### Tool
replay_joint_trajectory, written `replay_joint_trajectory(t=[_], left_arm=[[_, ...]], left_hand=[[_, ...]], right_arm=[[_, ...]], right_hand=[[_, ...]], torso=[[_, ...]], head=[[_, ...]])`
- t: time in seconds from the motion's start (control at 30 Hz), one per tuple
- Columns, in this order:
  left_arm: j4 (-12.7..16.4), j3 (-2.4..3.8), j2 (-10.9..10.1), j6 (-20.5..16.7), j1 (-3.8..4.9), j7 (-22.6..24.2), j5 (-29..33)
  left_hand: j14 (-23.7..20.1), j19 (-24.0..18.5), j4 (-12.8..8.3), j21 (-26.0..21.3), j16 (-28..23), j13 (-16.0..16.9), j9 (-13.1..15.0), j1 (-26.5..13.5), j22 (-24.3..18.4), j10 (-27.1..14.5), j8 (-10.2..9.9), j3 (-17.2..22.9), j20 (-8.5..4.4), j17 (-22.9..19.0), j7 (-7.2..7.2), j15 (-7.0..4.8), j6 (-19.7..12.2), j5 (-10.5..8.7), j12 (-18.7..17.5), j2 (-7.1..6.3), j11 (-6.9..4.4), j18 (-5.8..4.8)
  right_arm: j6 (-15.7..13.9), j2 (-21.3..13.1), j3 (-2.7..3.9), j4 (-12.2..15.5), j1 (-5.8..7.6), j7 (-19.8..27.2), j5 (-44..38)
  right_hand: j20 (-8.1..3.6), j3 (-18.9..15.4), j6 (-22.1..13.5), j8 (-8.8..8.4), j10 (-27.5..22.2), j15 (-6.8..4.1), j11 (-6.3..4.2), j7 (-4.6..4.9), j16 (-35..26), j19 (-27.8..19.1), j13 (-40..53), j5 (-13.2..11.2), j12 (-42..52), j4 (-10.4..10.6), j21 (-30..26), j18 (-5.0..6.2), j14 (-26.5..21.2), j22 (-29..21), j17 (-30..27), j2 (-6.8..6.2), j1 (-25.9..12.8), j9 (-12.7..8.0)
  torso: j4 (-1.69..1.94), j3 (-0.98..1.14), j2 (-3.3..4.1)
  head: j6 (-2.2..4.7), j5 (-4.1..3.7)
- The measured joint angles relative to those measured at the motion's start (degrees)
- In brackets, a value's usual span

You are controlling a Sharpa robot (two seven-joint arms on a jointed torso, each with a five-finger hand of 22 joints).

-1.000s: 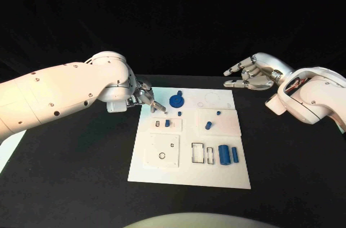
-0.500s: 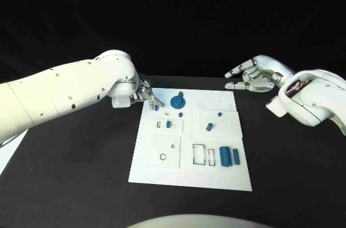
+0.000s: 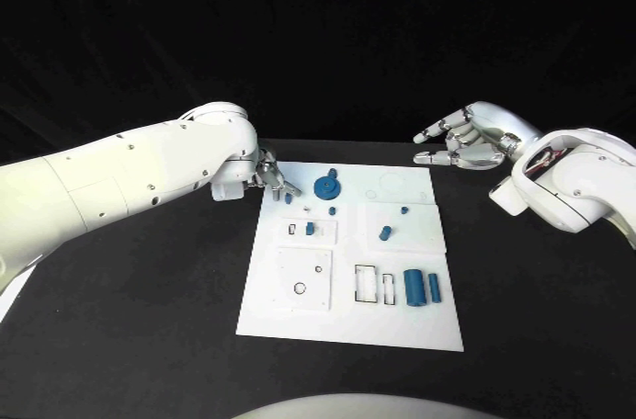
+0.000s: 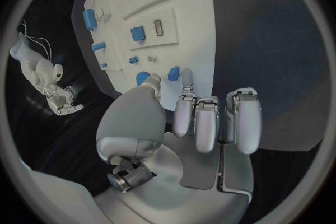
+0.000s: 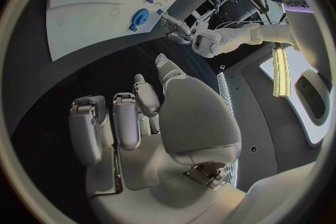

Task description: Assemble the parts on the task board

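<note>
The white task board (image 3: 411,322) lies in the middle of the table. My left hand (image 3: 269,178) hovers at its far left corner, fingers apart, with nothing gripped. A small blue part (image 3: 288,198) lies just off those fingertips, seen also in the left wrist view as the small blue part (image 4: 173,73) on the board (image 4: 189,22). A round blue part (image 3: 327,189) sits beside it. Two blue cylinders (image 3: 422,286) lie at the near right. My right hand (image 3: 464,145) hangs curled past the far right corner, holding nothing; the right wrist view shows its fingers (image 5: 126,117) above the board (image 5: 84,22).
Small blue parts (image 3: 311,227) (image 3: 383,232) stand in the board's middle blocks. Black table (image 3: 132,327) surrounds the board on all sides. My left forearm (image 3: 119,189) crosses the table's left side.
My left hand's fingers came down slightly at the board's corner, and the small blue part now shows by the fingertips. My right hand stayed still.
</note>
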Motion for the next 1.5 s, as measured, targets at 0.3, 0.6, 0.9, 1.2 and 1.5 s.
replay_joint_trajectory(t=[0.3,0.6,0.9,1.2,1.5], left_arm=[[-0.80,-0.01,0.27,-0.49,-0.06,0.00,-1.28],[-1.38,-0.01,0.67,-0.68,-0.06,0.00,-1.39],[-2.20,-0.06,1.48,-0.61,-0.42,0.00,-1.33],[-2.44,-0.09,1.78,-0.60,-0.64,0.00,-1.23],[-2.48,-0.10,1.89,-0.68,-0.66,-0.01,-1.20]], left_hand=[[-0.20,0.00,-0.01,0.00,0.00,0.00,0.64,-0.23,0.00,-0.01,0.89,-0.44,0.00,-0.01,-0.20,-0.20,-0.20,0.00,0.00,0.23,-0.41,0.00],[0.00,0.00,-0.26,0.00,0.00,0.00,1.36,0.47,-0.01,-0.01,1.68,-0.69,-0.41,-0.01,-0.51,-0.40,-0.52,0.00,0.00,0.92,-0.41,-0.01],[0.00,0.00,-0.32,0.00,0.00,0.00,1.50,0.85,-0.01,-0.01,1.90,-0.76,-0.41,-0.02,-0.51,-0.40,-0.52,0.00,0.00,1.30,-0.41,-0.01],[0.00,0.00,-0.32,0.00,0.00,0.00,1.76,1.54,-0.02,-0.01,2.14,-0.75,-0.41,-0.02,-0.72,-0.40,-0.72,0.00,0.00,1.37,-0.41,-0.01],[0.00,0.00,-0.32,0.01,0.00,0.00,2.06,2.06,-0.02,-0.01,2.42,-0.75,-0.41,-0.03,-0.71,-0.40,-0.72,0.00,0.00,1.89,-0.41,-0.01]], right_arm=[[0.02,0.15,0.00,-0.08,-0.01,0.01,0.01],[0.06,0.21,0.00,-0.10,-0.01,0.02,0.02],[0.09,0.33,0.00,-0.09,-0.02,0.02,0.03],[0.11,0.34,0.00,-0.08,-0.02,0.03,0.04],[0.15,0.36,0.00,-0.09,-0.02,0.03,0.06]], right_hand=[[0.00,0.00,0.00,0.00,0.00,0.00,0.00,0.00,0.00,0.00,0.00,0.00,0.00,0.00,0.00,0.00,0.00,-0.01,-0.01,0.00,0.00,0.00],[0.00,0.00,0.00,0.00,0.00,0.00,0.00,0.00,0.00,0.00,0.00,0.00,0.00,0.00,0.00,0.00,0.00,-0.01,0.04,0.00,0.00,-0.01],[0.00,0.00,0.00,0.00,0.00,0.00,0.00,0.00,0.00,0.00,0.00,0.00,0.00,0.00,0.00,0.00,0.00,-0.02,0.03,0.00,0.00,-0.01],[0.00,0.00,0.00,0.00,0.00,0.00,0.00,0.00,0.00,0.00,0.01,0.00,0.00,0.00,0.00,0.00,0.00,-0.02,0.03,0.00,0.00,-0.01],[0.00,0.00,0.00,0.00,0.00,0.00,0.00,0.00,0.00,0.00,0.01,0.00,0.00,0.00,0.00,0.00,0.00,-0.03,0.02,0.00,0.00,-0.01]], torso=[[0.01,0.02,-0.04],[0.04,0.03,-0.05],[0.03,0.02,-0.05],[0.02,0.03,-0.05],[0.06,0.05,-0.09]], head=[[0.03,0.00],[0.07,-0.04],[-0.05,-0.04],[-0.24,-0.25],[-0.26,-0.31]])
